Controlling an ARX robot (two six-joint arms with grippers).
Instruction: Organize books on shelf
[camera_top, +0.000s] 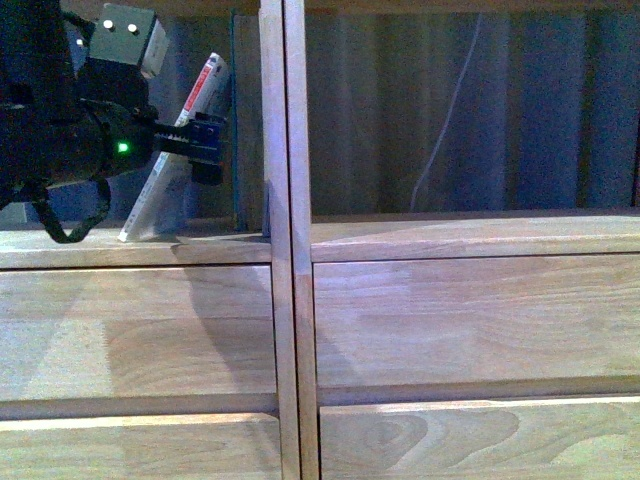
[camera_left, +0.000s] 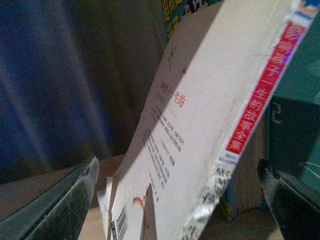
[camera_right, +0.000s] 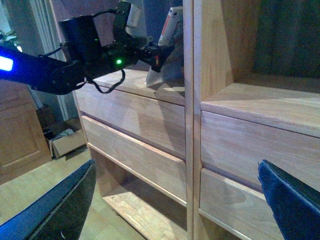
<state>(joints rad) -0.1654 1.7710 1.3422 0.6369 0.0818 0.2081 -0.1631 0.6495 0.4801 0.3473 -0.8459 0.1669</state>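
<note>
A thin white book (camera_top: 152, 200) with a red block on its spine leans to the right in the left compartment of the light-wood shelf (camera_top: 283, 230). My left gripper (camera_top: 207, 147) is open around its middle. In the left wrist view the book (camera_left: 200, 125) stands tilted between the two dark fingers (camera_left: 55, 205), with a gap on each side. A teal book (camera_left: 295, 100) stands upright just beyond it, against the central divider. My right gripper (camera_right: 175, 205) is open and empty, facing the drawer fronts (camera_right: 240, 145) from a distance. From there the left arm (camera_right: 85, 50) and the book (camera_right: 170, 25) also show.
The right compartment's plank (camera_top: 460, 235) lies beside the divider, with a bluish curtain (camera_top: 520, 110) and a thin white cable (camera_top: 450, 110) behind the open back. An open compartment (camera_right: 140, 210) sits under the drawers. A cardboard box (camera_right: 65, 142) lies on the floor.
</note>
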